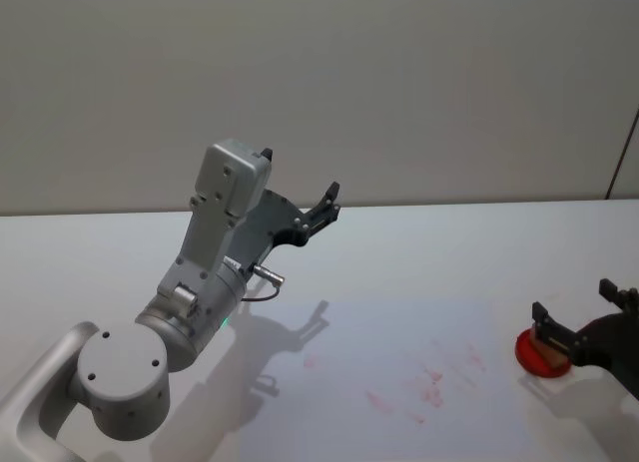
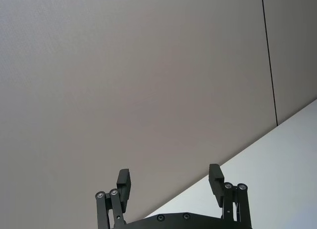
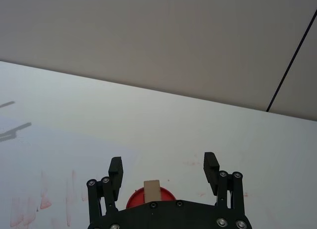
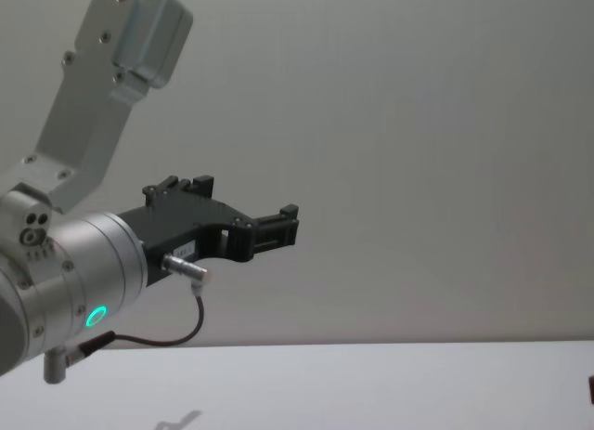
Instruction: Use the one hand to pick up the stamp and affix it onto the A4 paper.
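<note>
Stamp [image 3: 151,189] sits on its red ink pad [image 3: 167,194], not yet lifted.
Right gripper [image 3: 163,163] is near it, not yet around it, fingers apart; grasping it and pressing it onto the A4 paper [image 1: 399,357] remain. Left gripper [image 2: 168,177] is parked high, fingers spread.

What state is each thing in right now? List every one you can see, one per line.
stamp: upright on the red ink pad, not gripped.
red ink pad: uncovered, lying flat.
paper: flat on the table, marked with red prints.
right gripper: open, fingers near the stamp, not yet around it.
left gripper: open, empty, raised above the table.
</note>
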Available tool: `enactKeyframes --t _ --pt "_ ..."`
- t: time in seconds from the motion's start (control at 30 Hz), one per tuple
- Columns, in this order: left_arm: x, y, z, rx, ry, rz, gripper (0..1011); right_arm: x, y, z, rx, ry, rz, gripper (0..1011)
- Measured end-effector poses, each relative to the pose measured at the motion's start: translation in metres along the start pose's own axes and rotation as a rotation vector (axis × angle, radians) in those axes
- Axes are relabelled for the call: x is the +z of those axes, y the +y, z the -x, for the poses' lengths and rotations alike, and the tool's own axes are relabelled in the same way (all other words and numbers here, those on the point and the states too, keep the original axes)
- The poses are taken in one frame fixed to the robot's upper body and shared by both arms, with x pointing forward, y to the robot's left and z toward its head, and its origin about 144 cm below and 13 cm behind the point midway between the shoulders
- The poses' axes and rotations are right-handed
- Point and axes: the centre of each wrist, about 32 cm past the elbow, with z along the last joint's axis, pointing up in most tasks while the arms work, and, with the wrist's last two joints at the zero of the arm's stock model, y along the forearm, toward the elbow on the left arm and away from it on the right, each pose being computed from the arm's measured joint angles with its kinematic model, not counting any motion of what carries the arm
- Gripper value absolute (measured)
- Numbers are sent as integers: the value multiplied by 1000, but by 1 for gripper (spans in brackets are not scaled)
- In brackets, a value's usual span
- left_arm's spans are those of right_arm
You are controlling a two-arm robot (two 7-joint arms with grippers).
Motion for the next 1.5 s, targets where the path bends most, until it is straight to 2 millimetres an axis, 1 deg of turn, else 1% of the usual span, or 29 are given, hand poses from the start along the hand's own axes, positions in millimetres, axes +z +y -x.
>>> enactKeyframes --t 0.67,1.5 --pt "0 0 0 0 0 0 1001 -15 0 1 19 40 81 1001" --pt "0 0 0 0 0 0 1001 -22 7 9 22 34 117 1001"
